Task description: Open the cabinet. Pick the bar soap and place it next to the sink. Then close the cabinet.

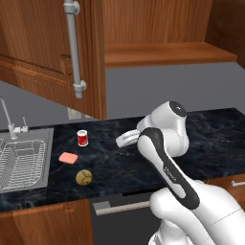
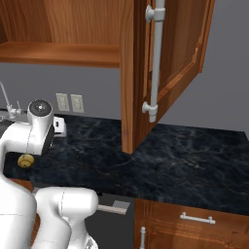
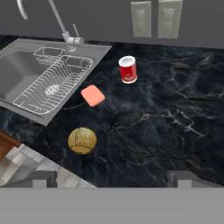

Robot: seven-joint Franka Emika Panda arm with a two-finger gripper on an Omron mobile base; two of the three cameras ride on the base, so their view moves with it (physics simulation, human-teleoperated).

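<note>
The cabinet (image 1: 52,57) stood open, the sink (image 3: 26,65) held just a wire rack (image 3: 52,81) — the bar soap (image 3: 92,95) lay on the counter (image 3: 166,113) beside it, and the gripper (image 3: 111,177) hung spread and empty.

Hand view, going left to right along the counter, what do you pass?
Sink → ball → bar soap → red can.
</note>
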